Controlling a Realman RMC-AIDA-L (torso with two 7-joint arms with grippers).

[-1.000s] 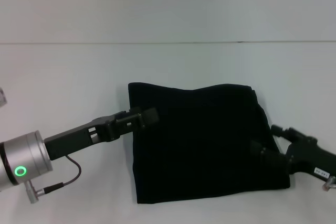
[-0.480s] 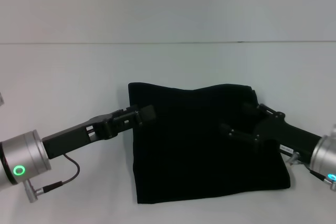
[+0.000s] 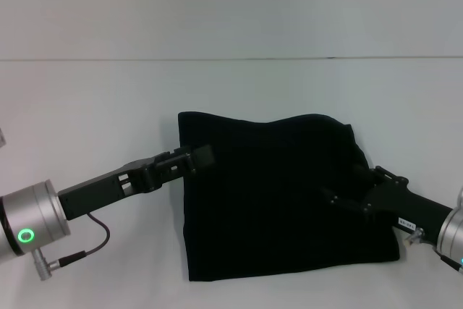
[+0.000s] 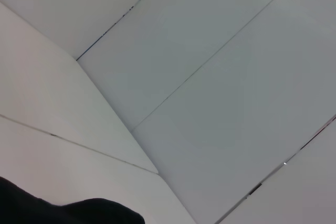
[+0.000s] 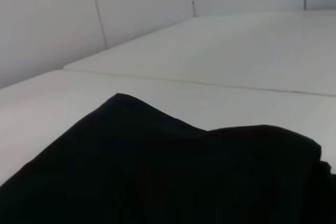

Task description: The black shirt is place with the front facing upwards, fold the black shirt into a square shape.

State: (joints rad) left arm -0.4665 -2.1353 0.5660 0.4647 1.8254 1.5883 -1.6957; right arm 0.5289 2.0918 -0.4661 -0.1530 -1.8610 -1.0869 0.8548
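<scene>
On the near table edge: bare white table (image 3: 94,106) shows in front of the black shirt (image 3: 275,193), a narrow strip below its front hem
Open room: wide bare surface to the left, to the right beyond the cloth, and across the whole far half up to the seam line and pale wall
Black shirt, position: lies flat at centre, slightly right of the middle, already folded into a rough square; no lettering or label visible on the upper face
Black shirt, edges: left edge straight; front edge nearly straight, rising a little to the right; far edge wavy with a raised hump; right edge shows stacked layers
Black shirt, material: matte soft cloth, very dark, few visible creases; right wrist view shows its far edge (image 5: 157,156) standing slightly off the table
Left gripper (image 3: 204,155): black, on a silver arm with a green ring light; its tip rests over the shirt's left edge, upper part; finger state cannot be told
Right gripper (image 3: 334,197): black, reaching in from the right, over the shirt's right-hand half; fingers open
Table, material: smooth, white, matte
</scene>
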